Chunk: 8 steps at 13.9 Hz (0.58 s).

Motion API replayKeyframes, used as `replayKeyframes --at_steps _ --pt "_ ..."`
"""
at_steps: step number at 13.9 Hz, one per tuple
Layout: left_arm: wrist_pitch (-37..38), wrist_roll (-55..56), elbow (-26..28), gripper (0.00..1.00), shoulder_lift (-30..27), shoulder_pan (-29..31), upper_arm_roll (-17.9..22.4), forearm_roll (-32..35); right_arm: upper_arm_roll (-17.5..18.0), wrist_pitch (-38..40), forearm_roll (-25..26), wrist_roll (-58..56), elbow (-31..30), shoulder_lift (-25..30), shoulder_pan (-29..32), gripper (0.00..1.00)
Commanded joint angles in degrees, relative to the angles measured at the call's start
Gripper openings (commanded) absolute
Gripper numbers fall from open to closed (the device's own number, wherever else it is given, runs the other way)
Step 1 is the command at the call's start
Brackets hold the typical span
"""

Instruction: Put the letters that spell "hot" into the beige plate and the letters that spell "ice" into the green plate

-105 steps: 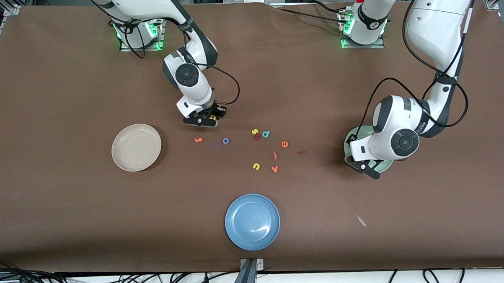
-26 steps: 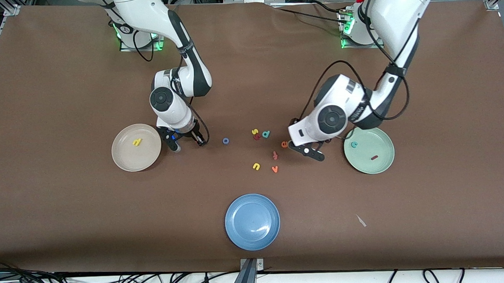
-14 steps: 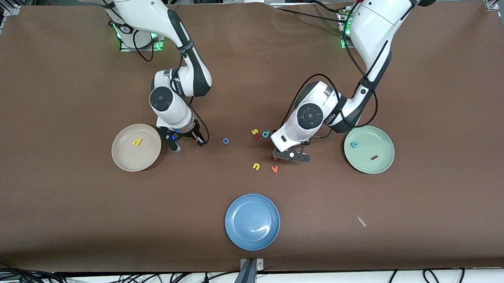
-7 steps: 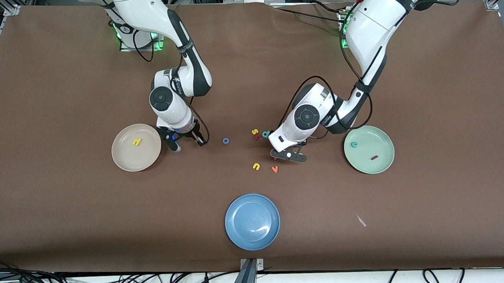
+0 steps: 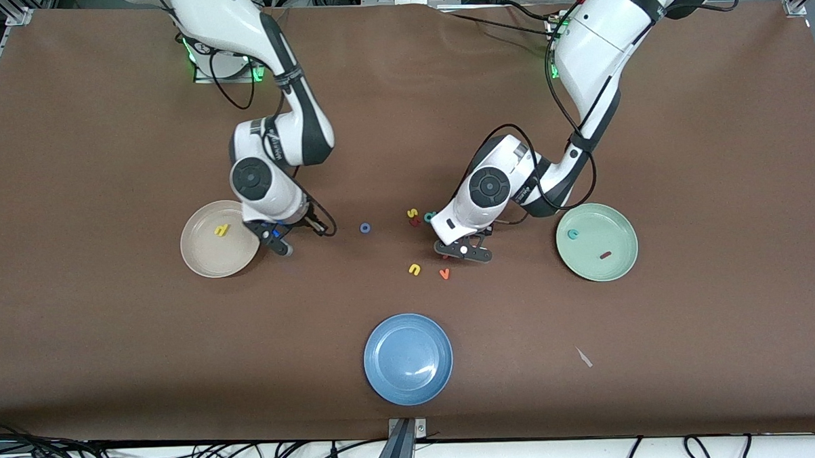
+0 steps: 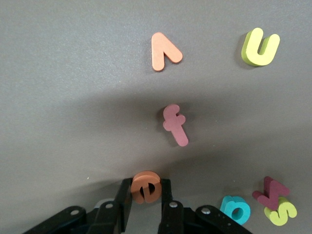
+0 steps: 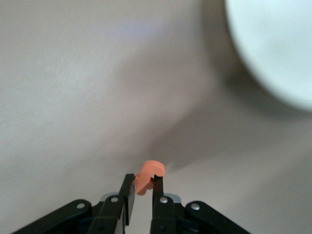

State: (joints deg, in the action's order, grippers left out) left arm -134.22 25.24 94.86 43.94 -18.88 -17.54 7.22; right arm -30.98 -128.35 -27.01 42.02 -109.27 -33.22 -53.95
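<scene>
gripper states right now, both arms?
Left gripper: shut on the orange e, low over the table.
Right gripper: shut on the orange t, beside the beige plate.

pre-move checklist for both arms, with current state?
1. Left gripper closed on the orange e: ok, fingers on both of its sides.
2. Right gripper closed on the orange t: ok, pinched between the fingers.
3. Beige plate ready for the t: ok, only the yellow h lies in it.
4. Green plate ready for the e: ok, it holds the teal c and the dark red i, with bare room left.
5. Blue o placed: not ok, it lies on the table.
6. The e lifted off the table: cannot tell.
</scene>
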Motion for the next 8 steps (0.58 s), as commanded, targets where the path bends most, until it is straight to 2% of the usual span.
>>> replayKeyframes --at_steps 1,4,6,8 --pt "0.4 1.0 -0.2 0.15 -0.2 0.1 0.5 1.8 -5.8 7.7 1.2 -14.9 0.0 1.1 0.1 0.06" --pt "5.8 0.7 -0.6 0.14 -3.8 1.1 1.1 1.8 -12.1 11.5 1.5 -29.2 -0.8 1.9 0.1 0.06" --pt "10.2 0.3 -0.6 0.02 -6.1 3.7 1.1 2.0 -15.8 13.5 1.4 -36.5 -1.7 2.3 0.0 0.06" --pt "16.2 -5.4 -0.6 0.0 -8.4 6.1 1.1 2.9 -18.1 10.8 1.3 -44.7 -5.3 3.9 -0.1 0.06"
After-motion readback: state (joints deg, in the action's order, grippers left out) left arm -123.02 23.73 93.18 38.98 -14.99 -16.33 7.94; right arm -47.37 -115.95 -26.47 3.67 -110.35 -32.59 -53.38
